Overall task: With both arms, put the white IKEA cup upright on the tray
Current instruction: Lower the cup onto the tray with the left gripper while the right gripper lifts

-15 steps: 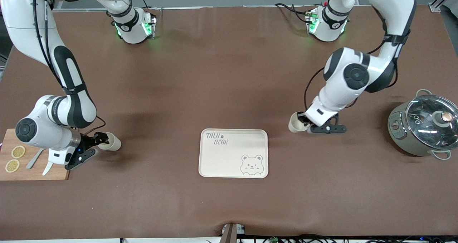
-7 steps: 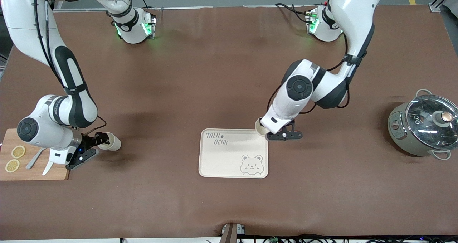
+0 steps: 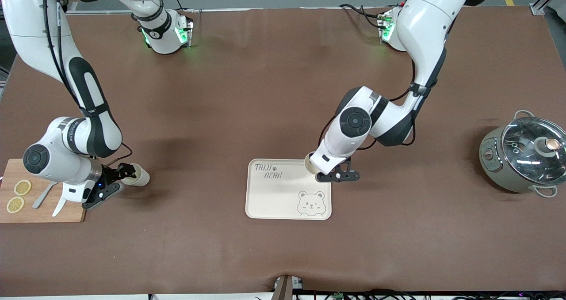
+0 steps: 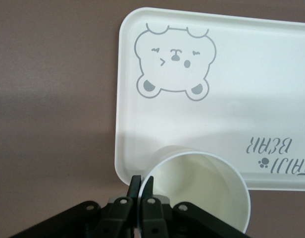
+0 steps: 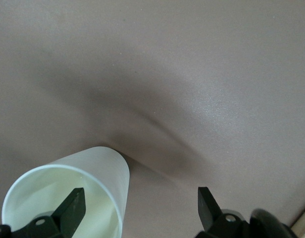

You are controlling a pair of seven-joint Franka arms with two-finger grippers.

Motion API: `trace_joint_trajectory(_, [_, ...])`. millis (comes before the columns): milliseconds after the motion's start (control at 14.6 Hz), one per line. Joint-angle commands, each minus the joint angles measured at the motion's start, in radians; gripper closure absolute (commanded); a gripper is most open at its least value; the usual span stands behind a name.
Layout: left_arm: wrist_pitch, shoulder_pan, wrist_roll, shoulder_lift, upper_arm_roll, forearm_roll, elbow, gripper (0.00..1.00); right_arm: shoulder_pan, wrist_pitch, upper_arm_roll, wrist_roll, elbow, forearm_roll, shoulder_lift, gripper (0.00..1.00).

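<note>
The cream tray (image 3: 283, 198) with the bear drawing lies mid-table. My left gripper (image 3: 315, 168) is shut on the rim of a white cup (image 3: 309, 163). It holds the cup upright, mouth up, over the tray's corner toward the left arm's end. In the left wrist view the fingers (image 4: 141, 186) pinch the cup's wall (image 4: 202, 191) above the tray (image 4: 251, 74). A second white cup (image 3: 138, 175) stands upright beside the cutting board. My right gripper (image 3: 120, 175) is open at its mouth. In the right wrist view (image 5: 140, 206) one finger is inside that cup (image 5: 68, 198) and one outside.
A wooden cutting board (image 3: 42, 211) with lemon slices (image 3: 22, 187) and a utensil sits at the right arm's end. A grey-green pot with a glass lid (image 3: 524, 158) stands at the left arm's end. Bare brown table lies all around the tray.
My left arm has carried its cup from the table near the pot's side across to the tray's corner. The right arm and its cup have not moved.
</note>
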Motion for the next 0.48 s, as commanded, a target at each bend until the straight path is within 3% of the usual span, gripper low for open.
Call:
trace_joint_trajectory(0, [-0.016,-0.022,-0.018,0.036,0.015,0.055,0.054,1.0,0.008,0.04,-0.003,-0.027,-0.03,0.018,-0.004,0.0])
trace_joint_trajectory(343, [0.018,-0.024,-0.018,0.069,0.021,0.06,0.088,1.0,0.008,0.042,-0.003,-0.033,-0.03,0.018,-0.004,0.0])
trace_joint_trajectory(412, [0.049,-0.024,-0.02,0.077,0.021,0.061,0.088,1.0,0.008,0.042,-0.003,-0.035,-0.03,0.018,-0.004,0.14])
